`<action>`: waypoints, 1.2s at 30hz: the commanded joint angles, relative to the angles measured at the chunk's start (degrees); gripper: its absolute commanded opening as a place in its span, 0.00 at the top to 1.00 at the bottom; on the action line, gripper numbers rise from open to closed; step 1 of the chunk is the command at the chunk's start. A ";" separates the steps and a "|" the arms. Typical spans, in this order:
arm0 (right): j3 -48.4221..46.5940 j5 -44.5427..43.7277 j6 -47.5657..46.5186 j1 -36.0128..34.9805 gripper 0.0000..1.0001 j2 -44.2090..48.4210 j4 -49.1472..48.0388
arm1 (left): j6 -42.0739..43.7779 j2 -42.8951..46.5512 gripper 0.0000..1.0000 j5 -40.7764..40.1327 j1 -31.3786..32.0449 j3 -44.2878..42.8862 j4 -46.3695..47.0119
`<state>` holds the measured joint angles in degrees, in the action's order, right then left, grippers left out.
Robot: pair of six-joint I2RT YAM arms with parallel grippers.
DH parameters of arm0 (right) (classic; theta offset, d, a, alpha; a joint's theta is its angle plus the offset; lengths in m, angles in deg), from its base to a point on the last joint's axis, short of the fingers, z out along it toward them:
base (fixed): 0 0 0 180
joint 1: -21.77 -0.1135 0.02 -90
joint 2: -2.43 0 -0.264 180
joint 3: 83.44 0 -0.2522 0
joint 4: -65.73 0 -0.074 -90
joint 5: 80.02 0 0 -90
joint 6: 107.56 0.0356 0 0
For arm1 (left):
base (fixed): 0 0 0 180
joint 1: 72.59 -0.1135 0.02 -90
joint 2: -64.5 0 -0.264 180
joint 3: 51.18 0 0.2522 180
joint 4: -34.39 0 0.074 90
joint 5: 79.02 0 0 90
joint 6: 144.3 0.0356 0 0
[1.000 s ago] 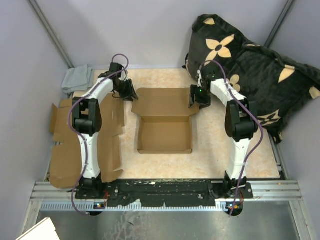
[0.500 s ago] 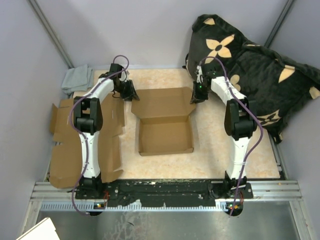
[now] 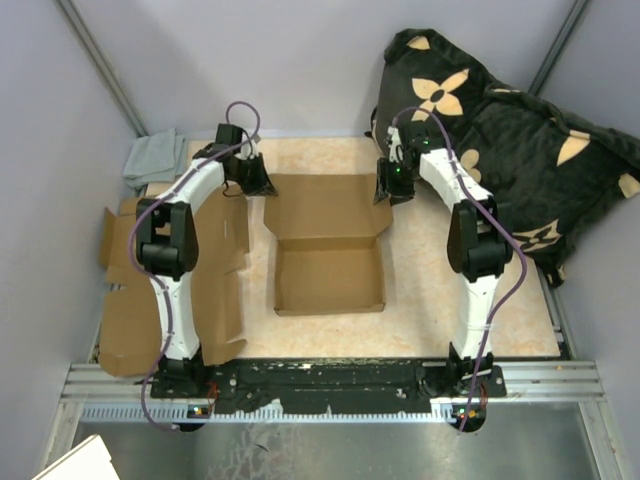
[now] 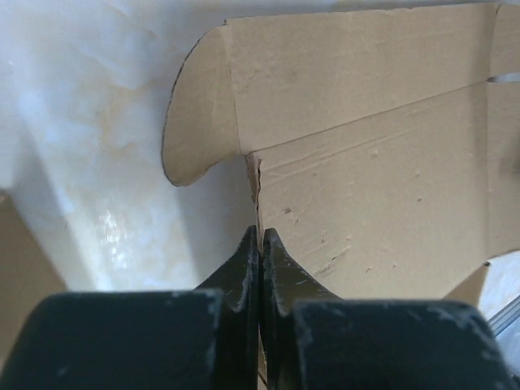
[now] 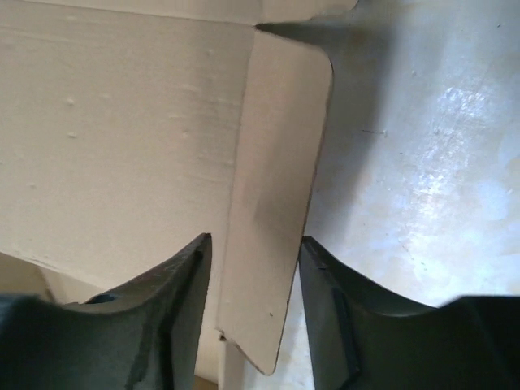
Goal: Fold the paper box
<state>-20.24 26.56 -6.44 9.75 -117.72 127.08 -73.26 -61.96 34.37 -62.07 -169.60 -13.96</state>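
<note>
A brown paper box (image 3: 328, 240) lies open in the middle of a pale bench (image 3: 425, 300), with its lid panel (image 3: 325, 205) flat on the far side. The left end effector (image 4: 260, 236) is pressed together at the lid's left edge; whether card is caught inside is unclear. The right end effector (image 5: 253, 252) stands apart, straddling a side flap (image 5: 272, 162). The card looks light and thin, stiff except along its creases, and is probably best pinched by the flap edges.
</note>
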 commanded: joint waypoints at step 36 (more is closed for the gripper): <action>1.03 -2.03 -8.41 -1.63 0.94 16.08 9.34 | 3.27 32.75 1.00 15.68 0.12 37.26 59.28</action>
<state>-16.31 33.51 -16.48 10.15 -105.07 137.35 -69.89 -31.58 49.11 -62.07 -132.05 43.30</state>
